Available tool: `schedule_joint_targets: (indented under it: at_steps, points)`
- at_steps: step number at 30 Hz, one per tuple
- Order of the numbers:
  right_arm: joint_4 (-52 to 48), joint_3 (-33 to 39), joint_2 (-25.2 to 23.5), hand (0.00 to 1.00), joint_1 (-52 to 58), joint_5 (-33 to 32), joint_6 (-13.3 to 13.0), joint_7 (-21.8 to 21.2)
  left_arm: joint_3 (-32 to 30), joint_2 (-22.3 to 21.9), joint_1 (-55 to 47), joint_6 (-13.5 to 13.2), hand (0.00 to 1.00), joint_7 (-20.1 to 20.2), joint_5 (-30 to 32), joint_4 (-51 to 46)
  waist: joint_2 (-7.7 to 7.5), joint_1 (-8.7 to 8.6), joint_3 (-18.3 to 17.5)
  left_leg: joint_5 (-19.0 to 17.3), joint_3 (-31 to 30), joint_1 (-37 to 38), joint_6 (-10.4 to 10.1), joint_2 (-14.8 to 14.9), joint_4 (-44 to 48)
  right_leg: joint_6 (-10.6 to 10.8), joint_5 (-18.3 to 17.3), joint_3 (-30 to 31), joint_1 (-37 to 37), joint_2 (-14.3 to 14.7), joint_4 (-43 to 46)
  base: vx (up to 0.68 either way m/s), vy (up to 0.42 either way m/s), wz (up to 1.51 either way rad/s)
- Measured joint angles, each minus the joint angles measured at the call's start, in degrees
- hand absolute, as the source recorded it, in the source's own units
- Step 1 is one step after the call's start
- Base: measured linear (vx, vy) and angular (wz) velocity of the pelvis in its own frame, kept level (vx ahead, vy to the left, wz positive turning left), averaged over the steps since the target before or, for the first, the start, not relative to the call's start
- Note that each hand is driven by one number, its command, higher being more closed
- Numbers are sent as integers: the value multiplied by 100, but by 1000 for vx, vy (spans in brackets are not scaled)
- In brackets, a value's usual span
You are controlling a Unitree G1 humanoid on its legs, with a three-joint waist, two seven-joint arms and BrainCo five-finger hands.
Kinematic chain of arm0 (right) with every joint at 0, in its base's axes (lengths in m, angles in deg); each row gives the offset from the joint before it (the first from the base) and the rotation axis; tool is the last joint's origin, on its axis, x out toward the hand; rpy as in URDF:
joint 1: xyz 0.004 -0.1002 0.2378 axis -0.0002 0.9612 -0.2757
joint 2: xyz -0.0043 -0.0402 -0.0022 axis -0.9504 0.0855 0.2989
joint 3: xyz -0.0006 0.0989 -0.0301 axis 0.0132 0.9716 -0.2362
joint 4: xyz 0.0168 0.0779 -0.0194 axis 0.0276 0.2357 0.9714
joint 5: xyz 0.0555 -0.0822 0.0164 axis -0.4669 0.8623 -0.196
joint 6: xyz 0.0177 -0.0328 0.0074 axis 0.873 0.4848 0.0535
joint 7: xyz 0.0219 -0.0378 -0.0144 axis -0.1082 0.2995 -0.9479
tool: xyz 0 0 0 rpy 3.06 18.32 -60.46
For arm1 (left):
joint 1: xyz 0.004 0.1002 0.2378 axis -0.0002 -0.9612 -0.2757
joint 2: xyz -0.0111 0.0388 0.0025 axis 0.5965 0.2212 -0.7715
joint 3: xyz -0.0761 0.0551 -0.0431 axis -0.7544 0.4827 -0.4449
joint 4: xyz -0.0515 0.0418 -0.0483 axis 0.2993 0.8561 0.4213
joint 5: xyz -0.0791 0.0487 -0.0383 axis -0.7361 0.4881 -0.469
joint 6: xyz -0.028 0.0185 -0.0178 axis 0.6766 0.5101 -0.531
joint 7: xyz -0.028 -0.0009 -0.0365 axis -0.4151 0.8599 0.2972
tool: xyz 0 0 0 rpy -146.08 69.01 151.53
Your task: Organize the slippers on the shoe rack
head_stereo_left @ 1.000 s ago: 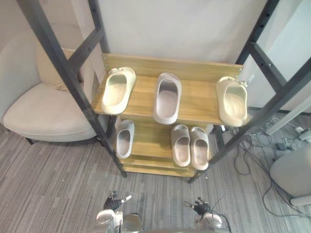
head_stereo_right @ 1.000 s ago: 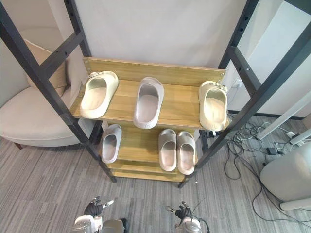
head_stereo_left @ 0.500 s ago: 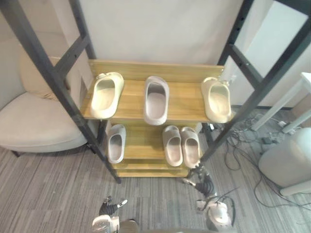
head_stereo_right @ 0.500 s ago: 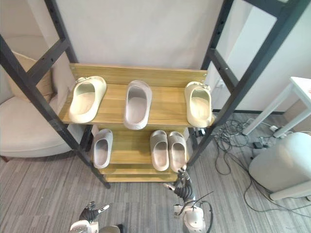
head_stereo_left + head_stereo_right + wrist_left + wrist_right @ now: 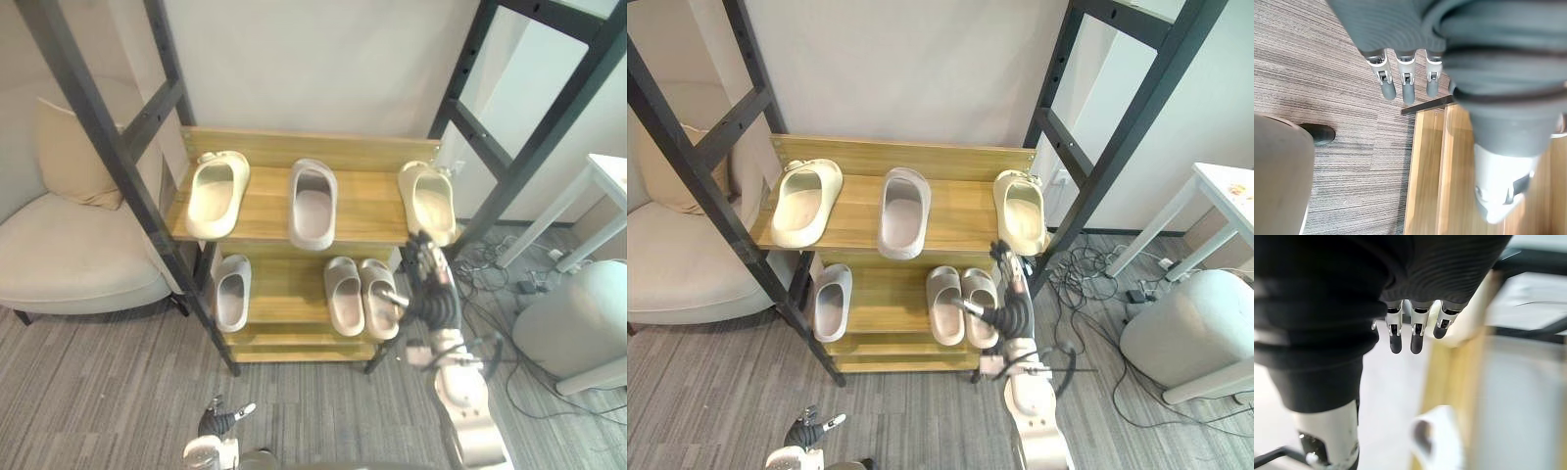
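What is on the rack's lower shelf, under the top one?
One grey slipper at the left, a grey pair side by side at the right. The top shelf covers the lower shelf's rear part, so anything there is hidden.

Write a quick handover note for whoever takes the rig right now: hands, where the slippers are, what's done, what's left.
Right hand: open, empty, raised by the rack's right side, below the right cream slipper.
Left hand: open, empty, low over the floor.
Upper shelf: left cream slipper and right cream slipper, with a middle grey slipper between them.
Lower shelf: lone grey slipper at left, grey pair side by side.
Done: one grey pair matched.
Left: probably join the cream pair and the two single greys.
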Motion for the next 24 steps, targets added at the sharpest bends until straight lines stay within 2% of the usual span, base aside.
schedule_joint_targets:
  at_steps: [8, 10, 13, 16, 19, 22, 24]
  points:
    - [167, -12, 59, 0, -1285, 474, 61, 626, -18, -44, -63, -7, 0, -34, 6, -218, -2, 65, 119, 99, -115, 108, 18, -17, -213, 10, -1, -122, 93, -30, -19, 0, -20, 8]
    - [829, 80, 114, 0, -1702, 640, 224, 765, -133, -73, -61, -12, 0, -40, 2, -298, -48, 173, 149, 155, -167, 114, 19, -61, -296, 11, -1, -170, 88, -34, -28, 6, -10, 11]
    - [1600, 209, 157, 0, -2201, 666, 437, 879, -168, -58, -39, -17, 0, -39, 2, -435, -21, 319, 310, 198, -213, 107, 25, -72, -347, 12, -2, -220, 86, -40, -28, -6, -21, 9]
    - [2126, 324, 198, 0, -2584, 660, 531, 957, -178, 79, -90, 4, 0, -37, 52, -388, -16, 356, 443, 290, -288, 97, 26, -90, -506, 21, -8, -271, 50, -46, -46, 5, -25, 13]
    - [2556, 361, 295, 0, -2821, 642, 609, 1040, -124, 192, -349, 105, 0, -27, 121, -205, -51, 480, 497, 310, -292, 43, 30, -99, -604, 34, -17, -263, -49, -44, -62, 25, -9, 0]
    - [3160, 530, 416, 0, -3229, 402, 686, 1057, -100, 233, -570, 125, 0, -27, 119, -151, -84, 617, 525, 335, -343, -142, 47, -110, -585, 50, -3, -272, -191, -44, -71, 55, -20, 8]
    - [3450, 557, 423, 0, -3528, 262, 701, 1073, -65, 241, -685, 122, 0, -27, 119, -148, -83, 636, 525, 333, -391, -148, 50, -109, -580, 57, 4, -270, -184, -41, -70, 58, -18, 10]
